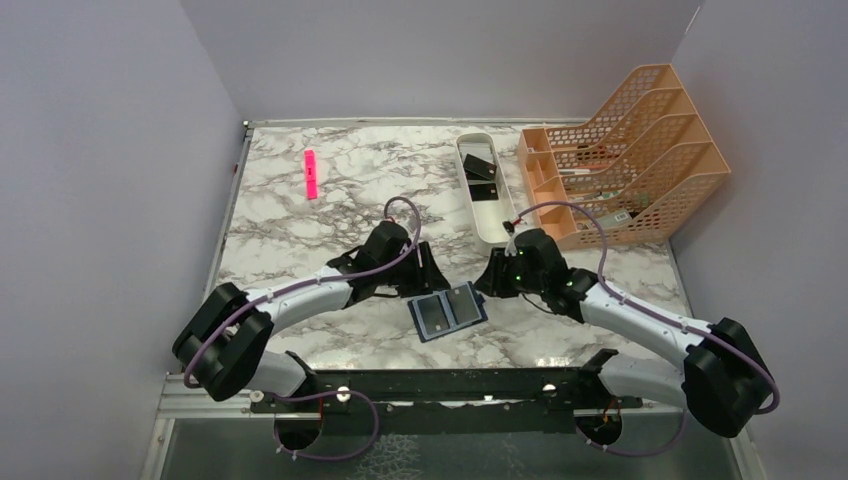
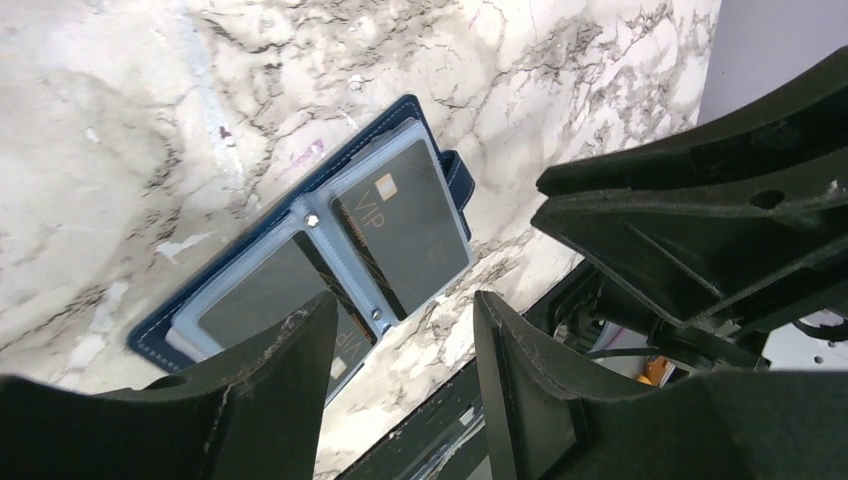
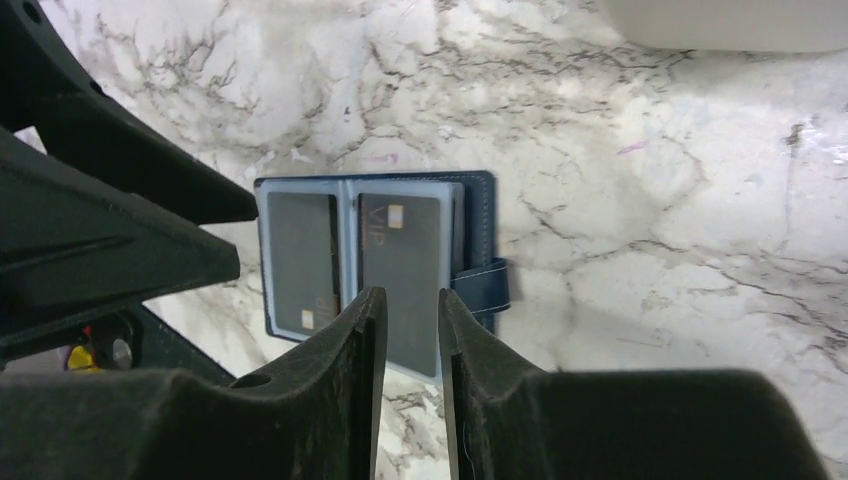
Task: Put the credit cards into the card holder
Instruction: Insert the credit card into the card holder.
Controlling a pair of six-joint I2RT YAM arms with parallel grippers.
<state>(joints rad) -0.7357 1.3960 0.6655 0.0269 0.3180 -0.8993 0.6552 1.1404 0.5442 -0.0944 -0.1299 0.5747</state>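
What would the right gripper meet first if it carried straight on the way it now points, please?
Probably the VIP card sleeved in the open card holder, which lies straight ahead of the right gripper; depth is uncertain.

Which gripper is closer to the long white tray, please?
Right. The right gripper hangs just off the near end of the tray; the left gripper is farther away, at the back edge of the open card holder.
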